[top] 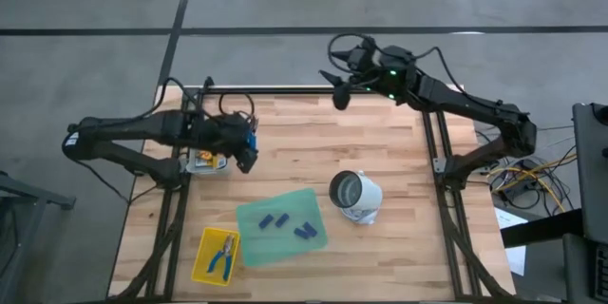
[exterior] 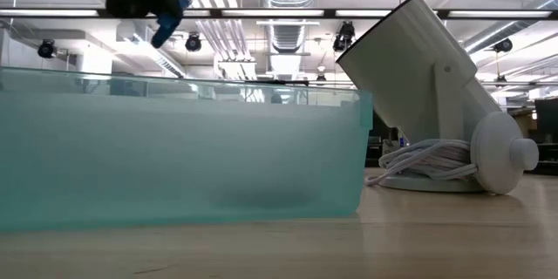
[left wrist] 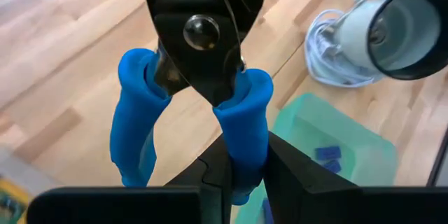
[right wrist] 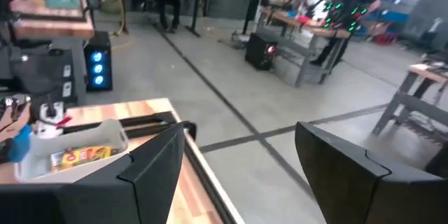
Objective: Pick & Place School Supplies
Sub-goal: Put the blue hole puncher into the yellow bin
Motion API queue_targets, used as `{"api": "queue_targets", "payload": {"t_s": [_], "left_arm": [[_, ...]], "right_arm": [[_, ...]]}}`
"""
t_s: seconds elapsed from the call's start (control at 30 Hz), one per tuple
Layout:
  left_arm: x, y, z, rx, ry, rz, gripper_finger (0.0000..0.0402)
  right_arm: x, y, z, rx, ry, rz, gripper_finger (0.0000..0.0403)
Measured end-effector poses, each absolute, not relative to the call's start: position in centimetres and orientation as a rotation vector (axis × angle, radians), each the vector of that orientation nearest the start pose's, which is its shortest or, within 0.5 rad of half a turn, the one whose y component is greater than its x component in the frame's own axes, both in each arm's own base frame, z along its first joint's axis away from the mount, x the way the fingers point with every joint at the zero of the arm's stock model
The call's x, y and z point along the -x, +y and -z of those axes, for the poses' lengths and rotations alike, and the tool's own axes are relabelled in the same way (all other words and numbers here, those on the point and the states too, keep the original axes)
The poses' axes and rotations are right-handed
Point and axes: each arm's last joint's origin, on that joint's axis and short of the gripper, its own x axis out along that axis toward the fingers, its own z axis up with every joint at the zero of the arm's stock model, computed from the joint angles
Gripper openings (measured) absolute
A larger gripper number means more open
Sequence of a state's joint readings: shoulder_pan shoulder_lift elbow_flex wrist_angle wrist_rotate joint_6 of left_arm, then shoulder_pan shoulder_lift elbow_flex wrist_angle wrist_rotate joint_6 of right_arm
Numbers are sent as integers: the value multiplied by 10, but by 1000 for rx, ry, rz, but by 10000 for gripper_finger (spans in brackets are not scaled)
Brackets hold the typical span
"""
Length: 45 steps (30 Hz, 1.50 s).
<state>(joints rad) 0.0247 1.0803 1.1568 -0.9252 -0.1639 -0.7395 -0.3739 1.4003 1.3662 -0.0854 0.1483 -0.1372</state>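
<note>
The left gripper (left wrist: 234,175) is up off the tabletop (top: 399,152) with its fingers clamped narrow on one blue handle of a tool (left wrist: 192,105), a plier-like cutter hanging with its metal head pointing away from the wrist. So this is the carry step: the tool is picked and needs a place to land. Below and ahead of the gripper lies the green tray (top: 281,227) with a few small blue pieces (top: 274,220) in it; a second blue-handled tool sits in the yellow basket (top: 217,255) beyond that (which looks like the likelier home for this one, though I can't be sure). A clear bin (top: 203,160) with a crayon box sits right beside the gripper.

The next move calls for swinging over the chosen container, lowering, then releasing; the white lamp (top: 356,197) off to the side should be kept clear.

The right gripper (right wrist: 241,171) is moving, spread wide, empty, out past the far tabletop edge.
</note>
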Motion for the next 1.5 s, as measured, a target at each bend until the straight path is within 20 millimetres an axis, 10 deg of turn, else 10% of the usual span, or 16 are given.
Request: {"api": "queue_targets", "payload": {"t_s": [0.77,1.5], "left_arm": [[-197,9,-341,633,756,-507,62],[-197,9,-341,612,762,-495,62]], "right_arm": [[-154,-55,-304,54,-85,185,266],[-94,-33,-234,-176,-85,250,261]]}}
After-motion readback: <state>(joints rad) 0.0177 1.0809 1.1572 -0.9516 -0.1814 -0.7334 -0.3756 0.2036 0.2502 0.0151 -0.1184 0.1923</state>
